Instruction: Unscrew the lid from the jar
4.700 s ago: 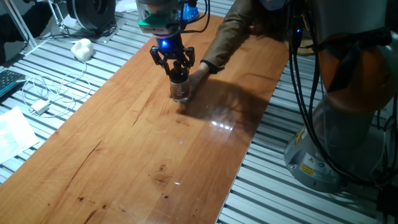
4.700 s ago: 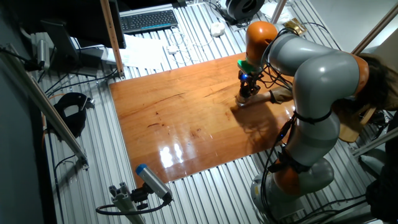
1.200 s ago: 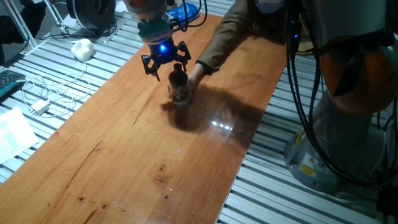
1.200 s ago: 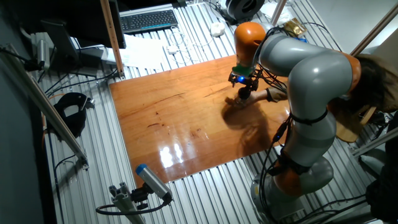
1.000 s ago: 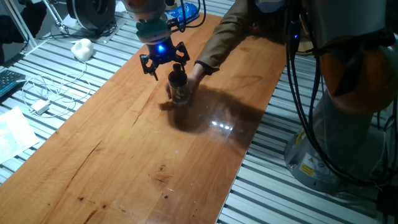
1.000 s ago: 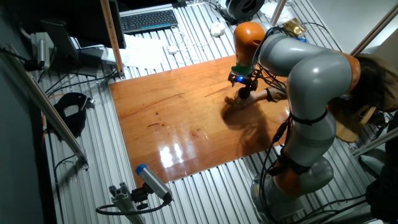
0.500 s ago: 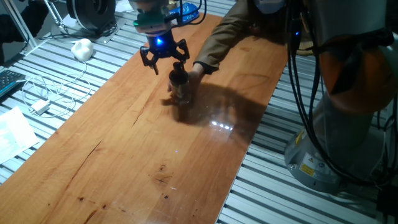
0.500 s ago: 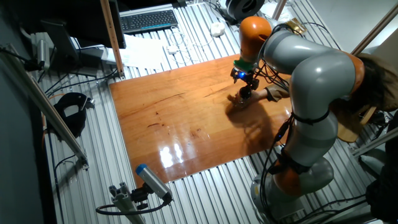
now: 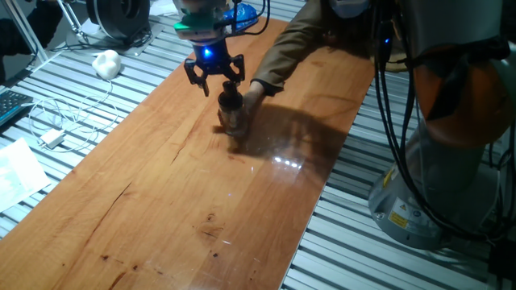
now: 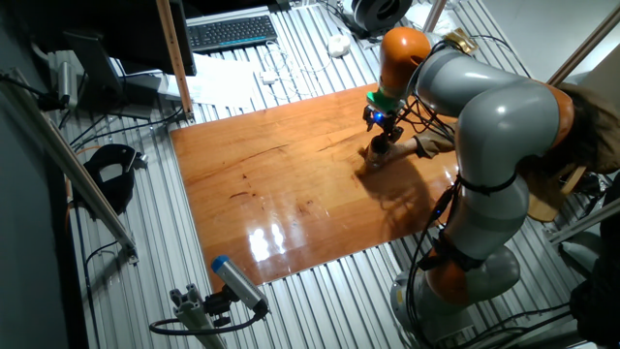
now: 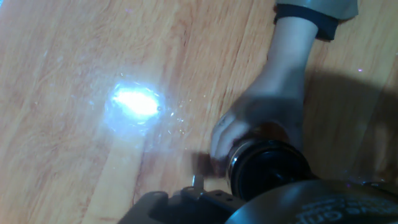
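1. Our gripper (image 9: pixel 214 74) hangs spread wide, gripping nothing, just above the lid (image 9: pixel 230 91).
2. The jar (image 9: pixel 234 119) stands near the table's (image 9: pixel 161 201) far edge, steadied by a person's hand (image 9: pixel 256 95).

The desk (image 9: pixel 161 185) is warm orange-brown wood with darker grain streaks and glossy white glare. The lid (image 9: pixel 230 93) is black over the clear, see-through jar (image 9: pixel 234 121). The fingers (image 9: pixel 193 74) are black beneath a blue glow and a green band.
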